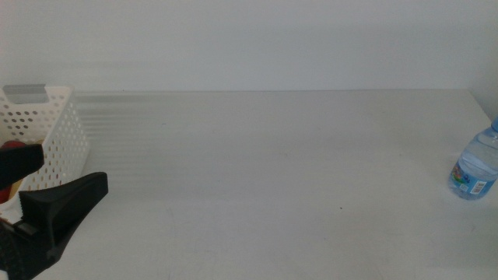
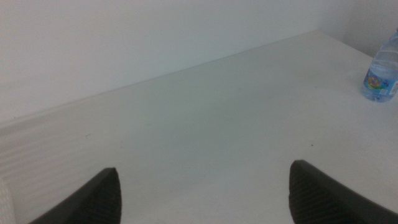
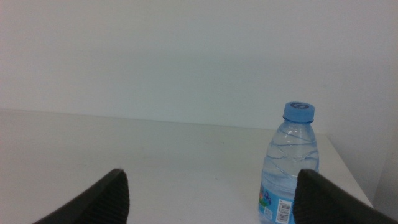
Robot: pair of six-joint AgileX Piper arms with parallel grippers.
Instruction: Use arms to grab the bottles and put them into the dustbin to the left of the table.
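A clear water bottle (image 1: 475, 167) with a blue cap stands upright at the table's far right edge. It also shows far off in the left wrist view (image 2: 382, 71) and close ahead in the right wrist view (image 3: 290, 168). The white perforated dustbin (image 1: 54, 132) sits at the far left, with something red (image 1: 11, 145) showing inside. My left gripper (image 1: 70, 169) hangs open just in front of the dustbin, holding nothing (image 2: 205, 199). My right gripper (image 3: 211, 199) is open and empty, a short way from the bottle, and is out of the middle view.
The white table (image 1: 264, 171) stretches between the dustbin and the bottle. A plain white wall stands behind it. The table's right edge runs just beyond the bottle.
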